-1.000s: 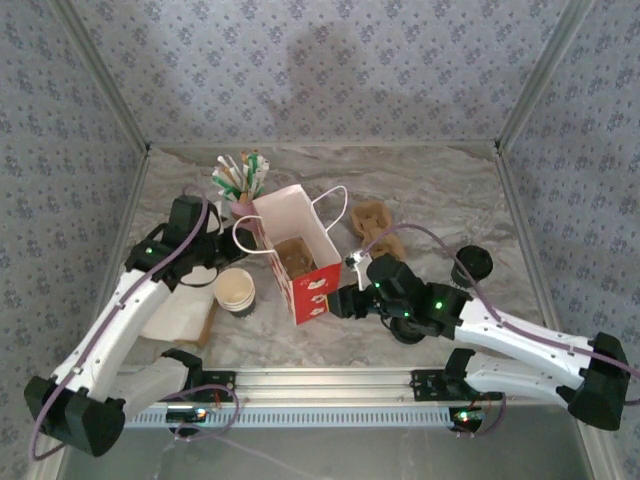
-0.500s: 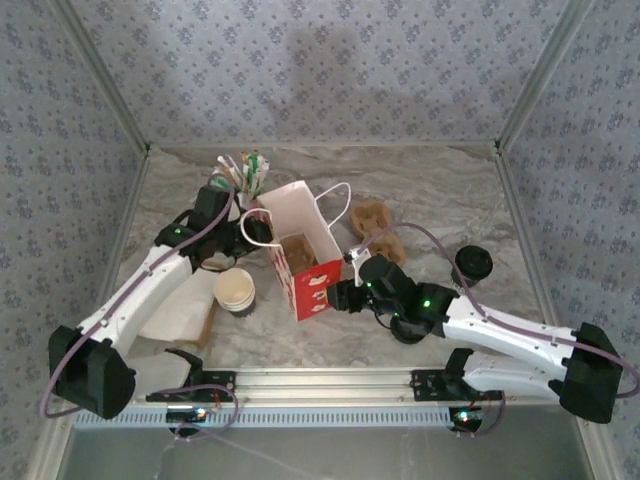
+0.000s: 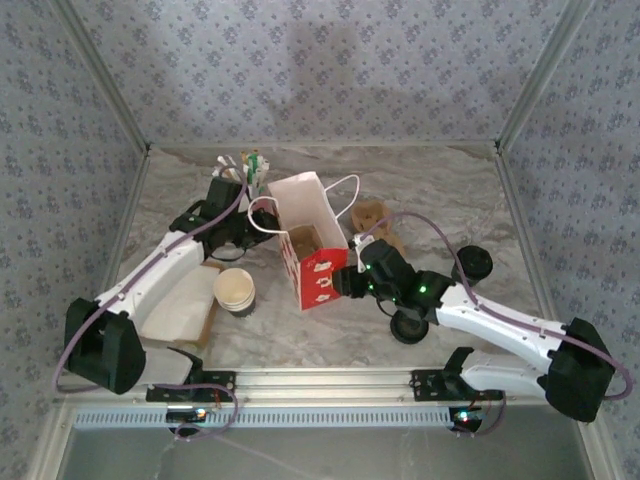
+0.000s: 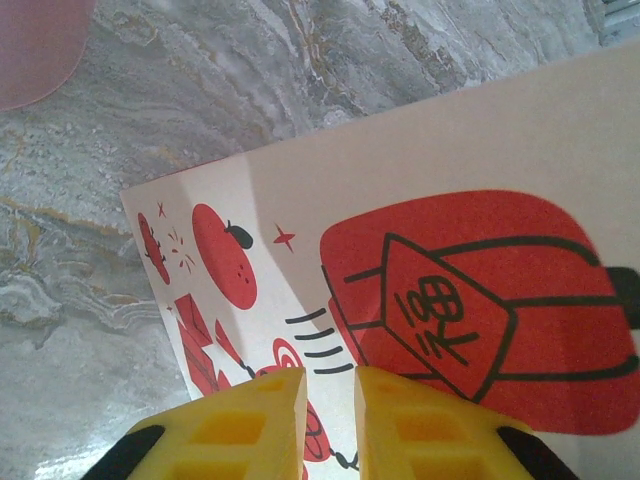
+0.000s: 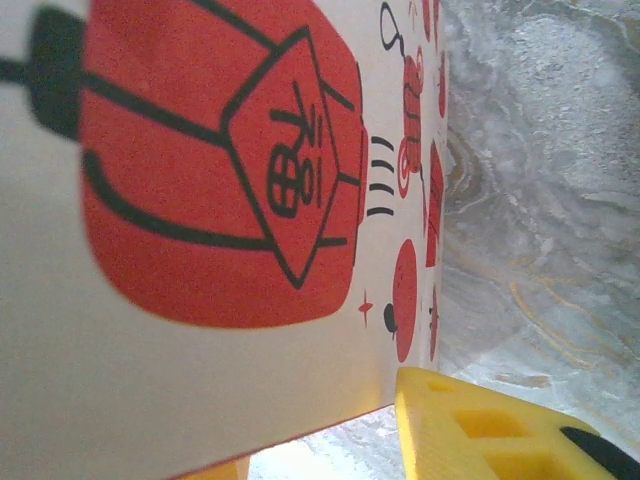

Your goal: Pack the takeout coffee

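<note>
From where I stand, the white paper bag printed in red [image 3: 318, 275] is upright and open-mouthed on the grey marbled table [image 3: 440, 190], caught between the two tools. The left gripper [image 3: 252, 222] is up against the bag's left wall, right at the white cord handle [image 3: 262, 213] on that side. Through its wrist camera, the left gripper [image 4: 330, 380] has its yellow fingers [image 4: 250, 430] drawn in to a thin slit, with the bag's printed panel [image 4: 450, 300] just beyond the tips. I can't tell whether anything is pinched in that slit. The right gripper [image 3: 345, 283] sits at the bag's opposite wall, by the near corner. Seen close, the right gripper [image 5: 320, 430] stands partway apart: one yellow finger [image 5: 480, 430] is outside the panel [image 5: 200, 180] and the other is mostly hidden behind it. So the paper lies between them, but I can't tell whether they press it. An open-topped paper cup [image 3: 235, 290] stands on the table outside the bag, a little nearer the bases than the left gripper. A brown cardboard cup carrier [image 3: 372, 215] lies just beyond the right gripper. One round black lid [image 3: 408, 325] is close beside its wrist and another round black lid [image 3: 472, 263] is farther out to its right. A bundle of stirrers [image 3: 245, 168] stands just past the left gripper.
</note>
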Available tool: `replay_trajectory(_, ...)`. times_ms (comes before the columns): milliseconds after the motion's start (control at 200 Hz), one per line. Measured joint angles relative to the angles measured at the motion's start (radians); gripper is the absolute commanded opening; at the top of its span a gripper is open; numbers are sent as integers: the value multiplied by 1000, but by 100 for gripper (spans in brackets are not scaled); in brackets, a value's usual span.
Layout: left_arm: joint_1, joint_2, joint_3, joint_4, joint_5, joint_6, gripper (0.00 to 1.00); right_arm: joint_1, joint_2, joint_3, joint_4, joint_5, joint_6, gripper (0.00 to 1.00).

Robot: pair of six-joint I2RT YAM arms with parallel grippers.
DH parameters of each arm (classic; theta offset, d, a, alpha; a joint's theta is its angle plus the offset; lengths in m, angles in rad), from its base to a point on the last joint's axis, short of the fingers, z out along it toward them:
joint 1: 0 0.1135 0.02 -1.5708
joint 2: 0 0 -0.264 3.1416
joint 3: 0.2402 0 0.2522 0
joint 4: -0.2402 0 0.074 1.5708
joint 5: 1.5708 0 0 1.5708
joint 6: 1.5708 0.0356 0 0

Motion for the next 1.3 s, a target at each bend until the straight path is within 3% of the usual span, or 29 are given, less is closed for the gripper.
replay_trajectory(435, 16, 71, 80, 3, -3, 35, 23, -54, 106, 73, -10, -56, -29, 47)
replay_trajectory(595, 27, 69, 84, -6, -8, 41, 29, -54, 100, 91, -63, -48, -26, 54)
replay_trajectory(764, 30, -2, 82, -51, -24, 46, 42, -49, 4, 97, -190, -32, -8, 67)
replay_trajectory(919, 52, -146, 48, -94, -36, 52, 67, -45, -102, 133, -329, -21, 16, 78)
replay_trajectory(1129, 73, -308, 29, -209, -56, 69, 89, -53, -183, 229, -552, -5, 51, 100)
replay_trajectory(1194, 73, -350, 29, -250, -52, 82, 99, -72, -187, 275, -624, 1, 65, 100)
replay_trajectory(1299, 69, -411, 33, -317, -40, 116, 99, -121, -175, 372, -751, 32, 83, 100)
